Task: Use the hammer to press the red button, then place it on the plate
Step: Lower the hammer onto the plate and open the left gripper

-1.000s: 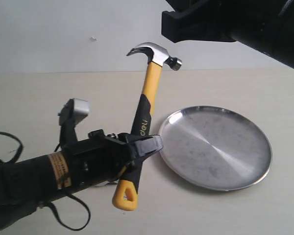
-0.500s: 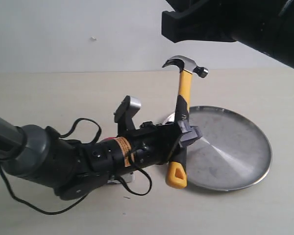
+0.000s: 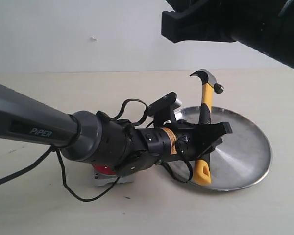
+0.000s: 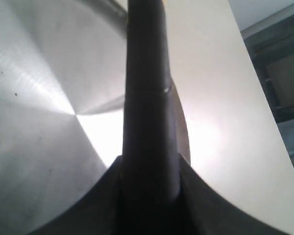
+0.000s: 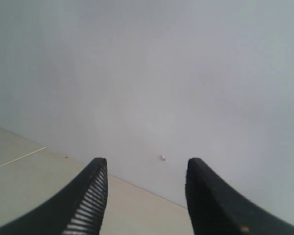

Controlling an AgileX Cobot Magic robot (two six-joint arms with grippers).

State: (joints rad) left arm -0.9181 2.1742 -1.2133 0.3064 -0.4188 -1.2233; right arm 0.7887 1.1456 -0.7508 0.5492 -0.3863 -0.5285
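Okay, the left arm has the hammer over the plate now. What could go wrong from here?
1. The hammer stands nearly upright in the left gripper, head up. Released like this, it would likely topple, and the head might land off the plate.
2. Its yellow end sits close to the plate's near rim, so lowering could catch the rim and tip or slide the plate.
3. The left arm lies low over the red button and might bump it.

left jaws tight, right jaws apart
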